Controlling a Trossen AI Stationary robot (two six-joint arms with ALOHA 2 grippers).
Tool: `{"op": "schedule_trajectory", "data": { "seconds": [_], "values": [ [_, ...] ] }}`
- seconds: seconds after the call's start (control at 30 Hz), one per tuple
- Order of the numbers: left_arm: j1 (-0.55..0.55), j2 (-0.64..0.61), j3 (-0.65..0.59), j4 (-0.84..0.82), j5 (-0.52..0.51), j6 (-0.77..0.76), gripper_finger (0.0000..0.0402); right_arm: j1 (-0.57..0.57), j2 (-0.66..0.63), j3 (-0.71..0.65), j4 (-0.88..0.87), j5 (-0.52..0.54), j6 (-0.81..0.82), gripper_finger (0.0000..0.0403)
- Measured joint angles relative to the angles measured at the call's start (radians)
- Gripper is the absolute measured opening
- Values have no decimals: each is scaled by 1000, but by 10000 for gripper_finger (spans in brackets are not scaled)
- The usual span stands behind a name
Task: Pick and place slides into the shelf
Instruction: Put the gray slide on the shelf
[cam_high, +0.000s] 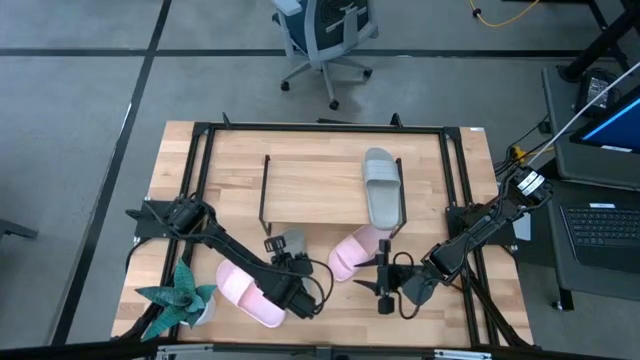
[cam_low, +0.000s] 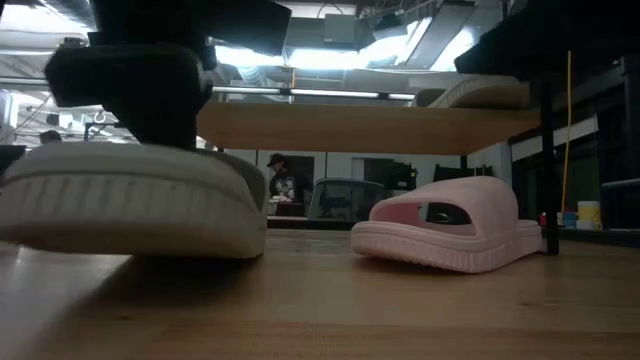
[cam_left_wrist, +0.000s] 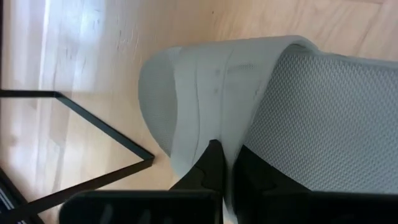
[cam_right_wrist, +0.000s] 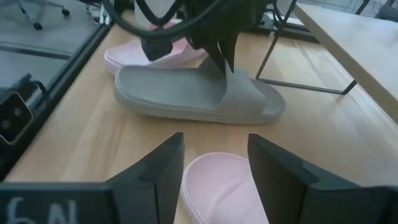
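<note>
One grey-green slide (cam_high: 382, 188) lies on the shelf's wooden board (cam_high: 310, 185), near its right end. A second grey-green slide (cam_right_wrist: 193, 96) is held just above the table in front of the shelf, mostly hidden under my left arm in the high view. My left gripper (cam_left_wrist: 227, 149) is shut on its strap. One pink slide (cam_high: 248, 290) lies near the table's near left. The other pink slide (cam_high: 355, 252) lies by the shelf's right front leg. My right gripper (cam_right_wrist: 214, 168) hovers open just over this slide's near end, touching nothing. My left gripper pinches the grey-green slide's strap (cam_left_wrist: 205, 106) at its edge, with one finger outside the strap and one under it above the textured footbed (cam_left_wrist: 329, 118). The fingers (cam_right_wrist: 227, 53) come from above, pointing down. The slide is level, with its sole just off the table (cam_low: 130, 215).
A teal star-shaped plant (cam_high: 178, 298) stands at the table's near left corner. The shelf's thin black end frames (cam_right_wrist: 298, 81) stand close to both grippers. An office chair (cam_high: 325, 35) is beyond the far edge, a laptop (cam_high: 605, 225) to the right. A person (cam_low: 283, 180) shows far behind.
</note>
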Motion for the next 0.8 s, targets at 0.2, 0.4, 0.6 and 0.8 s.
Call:
{"op": "schedule_trajectory", "data": {
  "seconds": [0.2,0.4,0.6,0.8],
  "values": [
    [-29,0,0,-23,-53,30,3,36,-23,12,6,-8,-11,179],
    [-45,-10,36,-49,-63,71,2,91,-74,31,-28,-10,-44,179],
    [-54,-14,150,-91,-119,139,2,122,-88,31,-28,-9,-40,179],
    [-47,-15,275,-179,-194,154,2,125,-88,31,-28,-9,-21,179]
  ]
}}
